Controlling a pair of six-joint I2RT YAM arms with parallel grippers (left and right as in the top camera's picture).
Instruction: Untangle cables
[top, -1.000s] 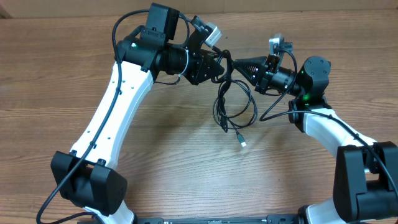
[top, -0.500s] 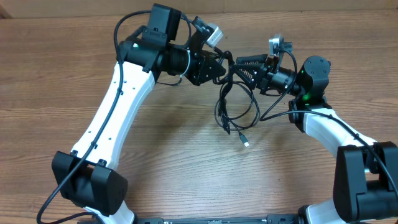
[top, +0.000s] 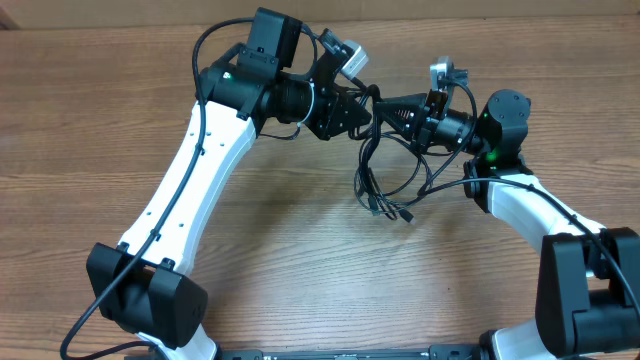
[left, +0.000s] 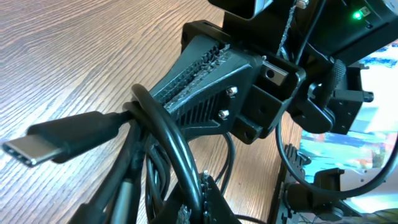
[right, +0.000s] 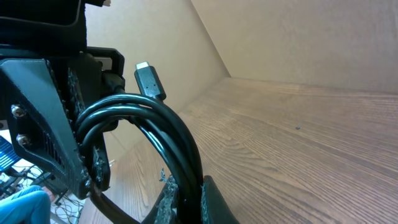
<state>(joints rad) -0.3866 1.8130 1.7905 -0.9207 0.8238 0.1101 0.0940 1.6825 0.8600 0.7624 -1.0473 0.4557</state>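
Above the wooden counter (top: 90, 150), the left fingers (top: 358, 105) and right fingers (top: 395, 108) meet tip to tip. Both are clamped on the cables (top: 375, 205), whose loops run from the pinch toward the near side, one plug end hanging low, another up by the pinch.

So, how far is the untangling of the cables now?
Done: nothing separated yet. In hand: left jaws and right jaws, close together, are both shut on the cables. Remaining: the loops hang in one tangled bunch; each cable must be pulled free.
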